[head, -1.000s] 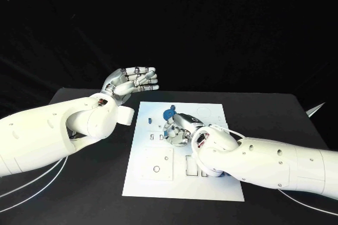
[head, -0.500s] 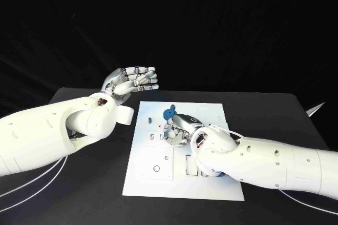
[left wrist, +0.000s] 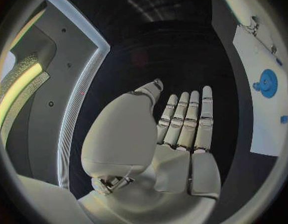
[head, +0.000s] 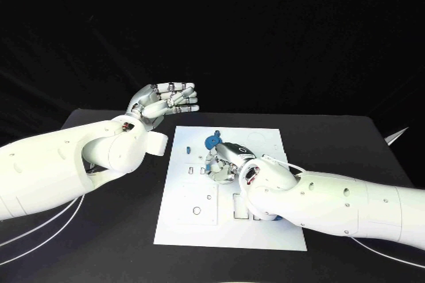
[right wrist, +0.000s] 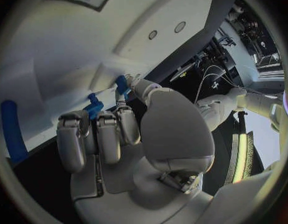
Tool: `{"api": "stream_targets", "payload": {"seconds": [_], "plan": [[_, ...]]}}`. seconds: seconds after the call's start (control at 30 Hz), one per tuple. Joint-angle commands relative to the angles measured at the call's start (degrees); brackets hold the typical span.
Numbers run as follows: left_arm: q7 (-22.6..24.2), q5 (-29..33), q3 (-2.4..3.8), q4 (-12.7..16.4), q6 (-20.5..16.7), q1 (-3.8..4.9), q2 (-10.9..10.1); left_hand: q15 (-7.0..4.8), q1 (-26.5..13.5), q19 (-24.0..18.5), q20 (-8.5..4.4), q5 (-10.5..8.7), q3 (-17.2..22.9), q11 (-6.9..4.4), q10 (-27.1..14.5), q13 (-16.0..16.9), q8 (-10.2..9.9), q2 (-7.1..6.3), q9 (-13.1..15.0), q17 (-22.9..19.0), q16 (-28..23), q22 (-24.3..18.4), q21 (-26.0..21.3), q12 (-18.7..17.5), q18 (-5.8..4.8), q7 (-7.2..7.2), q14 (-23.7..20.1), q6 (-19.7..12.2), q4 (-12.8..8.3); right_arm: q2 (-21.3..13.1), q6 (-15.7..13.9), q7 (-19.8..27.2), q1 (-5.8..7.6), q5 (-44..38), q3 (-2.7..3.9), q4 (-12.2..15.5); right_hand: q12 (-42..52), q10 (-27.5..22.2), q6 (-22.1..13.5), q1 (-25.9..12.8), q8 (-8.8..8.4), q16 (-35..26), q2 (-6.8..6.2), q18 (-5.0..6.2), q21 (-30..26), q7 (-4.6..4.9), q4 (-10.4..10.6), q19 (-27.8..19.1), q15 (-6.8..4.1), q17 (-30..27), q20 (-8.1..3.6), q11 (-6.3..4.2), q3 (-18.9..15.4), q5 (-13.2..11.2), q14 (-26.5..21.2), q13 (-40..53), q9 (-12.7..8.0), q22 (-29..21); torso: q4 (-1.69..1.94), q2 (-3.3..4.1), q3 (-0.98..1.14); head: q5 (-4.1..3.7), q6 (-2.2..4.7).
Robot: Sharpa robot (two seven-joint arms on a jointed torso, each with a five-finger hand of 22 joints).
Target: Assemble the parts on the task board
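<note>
1. Head view shows the task board point(head: 199, 221), a white plate in the middle of the black table point(head: 354, 142), with most of its cut-outs and slots toward the near end looking unfilled, so by my judgement the assembly is at an early stage.

2. One blue gear-like part point(head: 212, 142) sits near the far end of the board, and a smaller blue piece point(head: 188, 150) lies just beside it toward the left edge; whether either is properly seated I cannot tell from this angle.

3. The right hand point(head: 226, 163) is down over the middle of the board with its fingers curled in. In the right wrist view the fingertips point(right wrist: 122, 115) close around a small blue part point(right wrist: 94, 107) right at the board surface, so it looks pinched and in the course of being placed, though the view is cramped and the hold is a fair guess.

4. The left hand point(head: 166, 100) is raised beyond the far left corner of the board, well apart from the parts. In the left wrist view its fingers point(left wrist: 190, 117) are straight, side by side, holding nothing.

5. Still to do, as I judge it: seat the piece under the right hand, then fill the remaining recesses nearer the robot.
</note>
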Motion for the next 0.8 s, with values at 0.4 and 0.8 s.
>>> {"api": "stream_targets", "payload": {"seconds": [0.4,0.8], "plan": [[0.25,-0.23,0.04,0.13,1.03,0.03,-0.04,0.06,0.12,0.26,0.03,-0.22,0.18,0.07,0.21,0.01,0.24,-0.07,0.02,0.08,-0.39,-0.06,0.10,-0.12,0.65,3.10,-0.43,0.28,-0.09,0.26,1.21,0.24,-0.19,-1.22,-0.10,-0.36,-1.24,-1.09,-1.69,-0.93,-0.73,0.23,-1.09,-0.04,-0.45,0.52,0.01,5.51,0.78,15.09,0.60,0.41,-0.26,-1.07,6.08,4.77,-0.61,14.01,0.00,0.02,0.02,-0.02,-0.38],[0.18,-0.23,0.04,0.09,1.05,0.03,-0.12,0.06,0.12,0.26,0.03,-0.22,0.18,0.07,0.21,0.01,0.24,-0.07,0.02,0.08,-0.39,-0.06,0.10,-0.12,0.65,3.10,-0.43,0.28,-0.09,0.28,1.33,0.80,-0.20,-1.21,-0.11,-0.42,-2.86,-2.61,-3.90,-1.57,-2.18,0.23,-2.64,0.07,-0.86,1.43,0.09,5.32,1.51,15.09,1.23,1.25,-0.58,-1.56,6.08,3.43,-1.66,13.67,0.04,-0.05,0.02,-0.02,-0.52]]}}
